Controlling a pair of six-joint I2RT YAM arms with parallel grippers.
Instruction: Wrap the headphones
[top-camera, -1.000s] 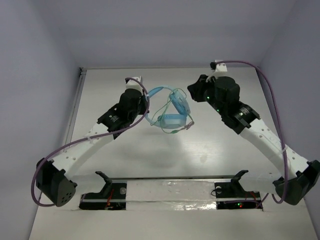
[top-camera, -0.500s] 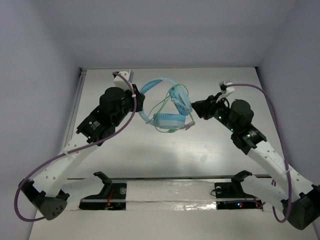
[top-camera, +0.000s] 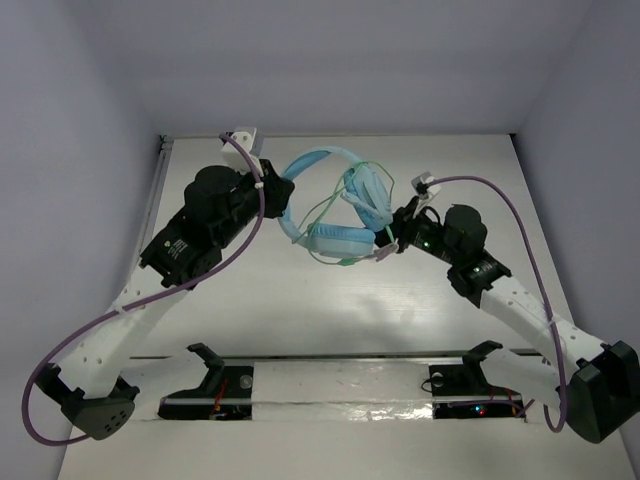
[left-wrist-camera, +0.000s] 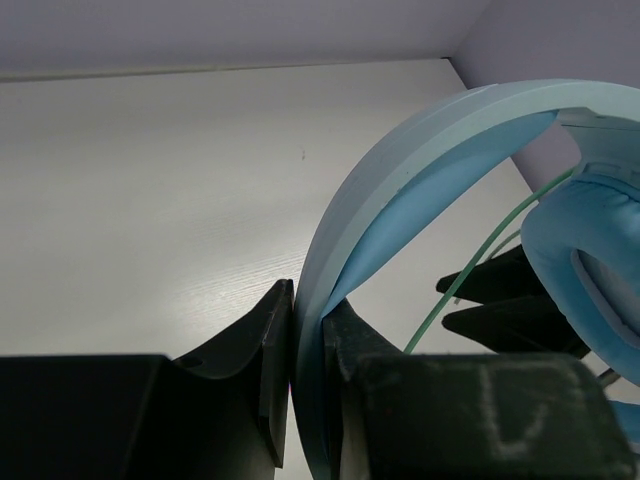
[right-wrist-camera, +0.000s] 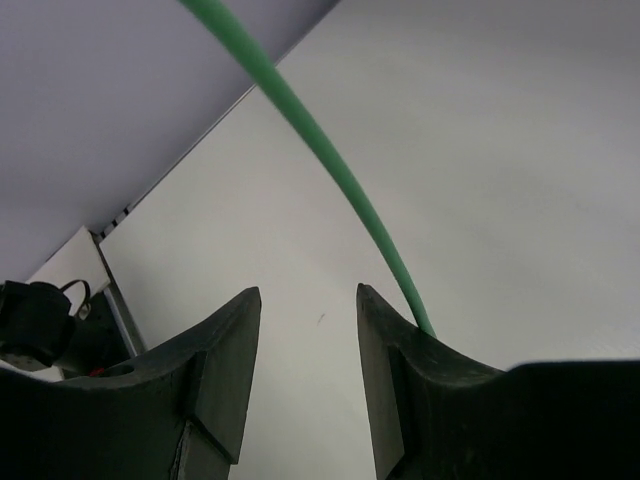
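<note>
The light blue headphones (top-camera: 335, 205) hang above the middle back of the table, headband (top-camera: 318, 160) arching to the rear and two ear cups (top-camera: 342, 240) in front. My left gripper (top-camera: 281, 197) is shut on the headband (left-wrist-camera: 420, 150), which runs up from between its fingers (left-wrist-camera: 272, 340). The thin pale green cable (top-camera: 330, 210) loops around the cups. My right gripper (top-camera: 393, 232) stands open just right of the cups, nothing between its fingers. In the right wrist view the cable (right-wrist-camera: 320, 150) runs past the outer side of the right finger (right-wrist-camera: 400, 350).
Purple arm cables (top-camera: 505, 200) arc over both arms. A metal rail (top-camera: 150, 210) runs along the table's left edge. White walls close the back and sides. The two arm bases (top-camera: 340, 385) sit at the near edge.
My right gripper has opened and swung from the back right down to the ear cups' right side. My left arm has risen, still gripping the headband. The cable loop has risen over the upper cup.
</note>
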